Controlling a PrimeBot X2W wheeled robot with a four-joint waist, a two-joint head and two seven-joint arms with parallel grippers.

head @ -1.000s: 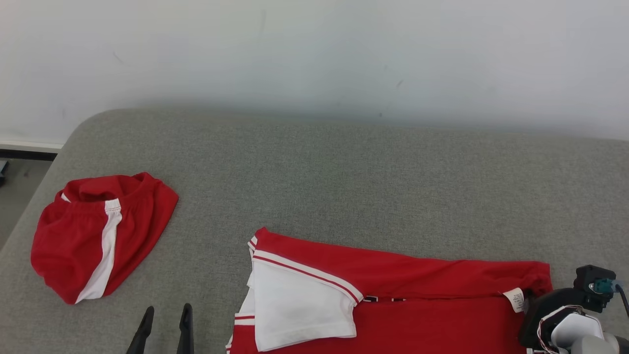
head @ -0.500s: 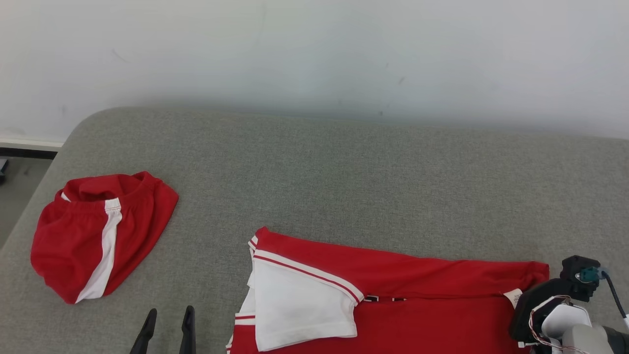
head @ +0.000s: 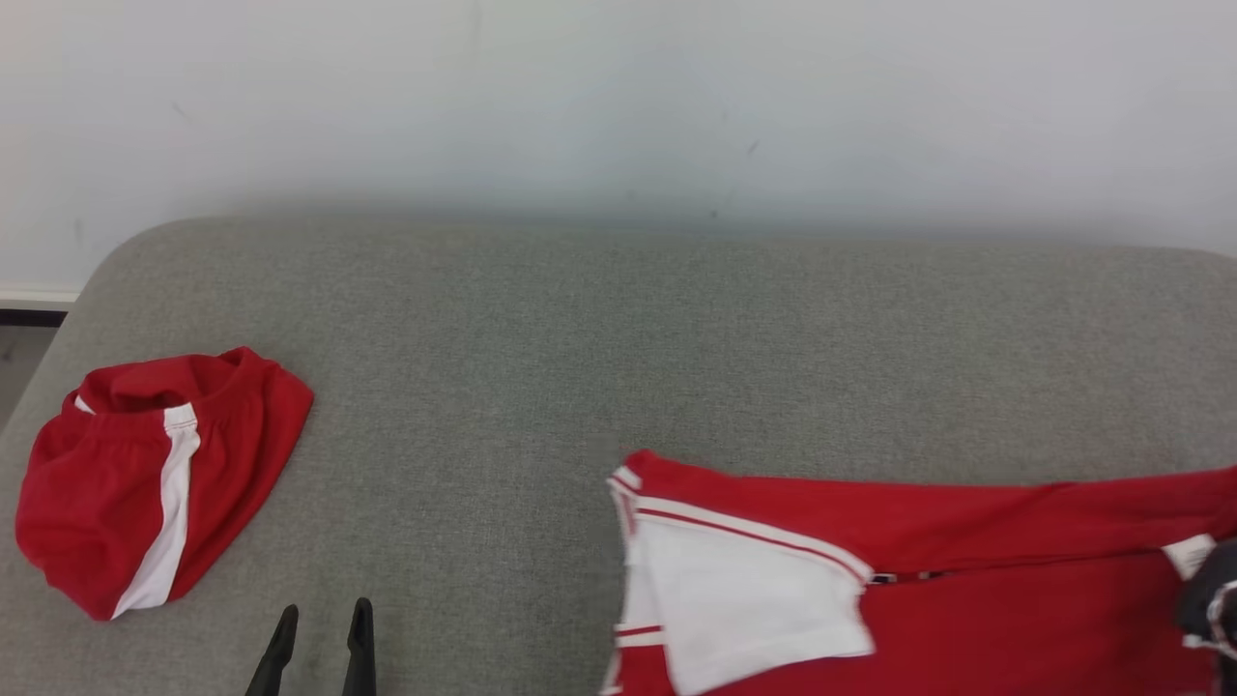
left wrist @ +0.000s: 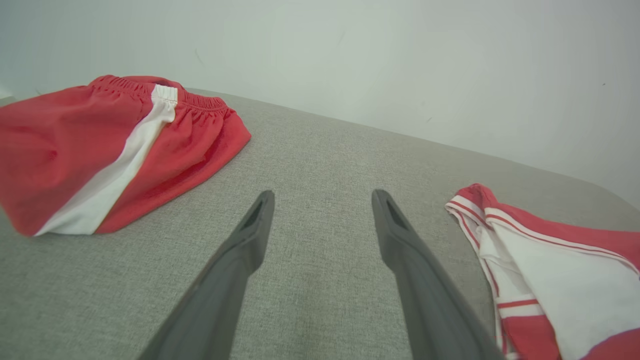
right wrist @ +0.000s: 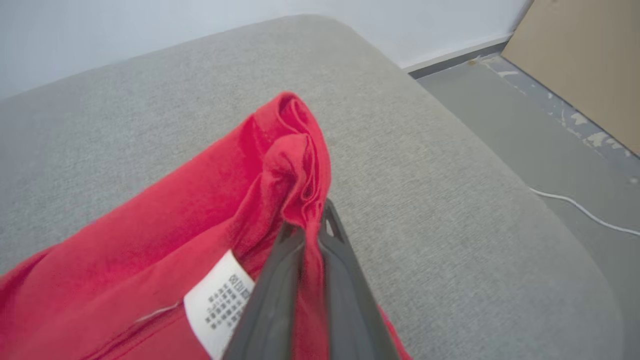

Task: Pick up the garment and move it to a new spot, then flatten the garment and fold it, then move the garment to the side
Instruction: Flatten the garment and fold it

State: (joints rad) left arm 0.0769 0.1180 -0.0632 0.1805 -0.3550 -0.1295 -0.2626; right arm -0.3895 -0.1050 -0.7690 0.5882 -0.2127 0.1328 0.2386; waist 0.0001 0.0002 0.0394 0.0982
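Right gripper (right wrist: 307,222) is clamped on a bunched edge of the shirt (right wrist: 150,235), beside its label (right wrist: 220,300). Left gripper (left wrist: 322,200) is spread wide, empty, between shorts (left wrist: 100,145) and shirt.

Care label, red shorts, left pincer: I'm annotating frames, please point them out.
care label (right wrist: 216,305), right wrist view, its printed face
red shorts (head: 87,488), head view, red panel beside white stripe
left pincer (left wrist: 322,195), left wrist view, midway between its fingertips
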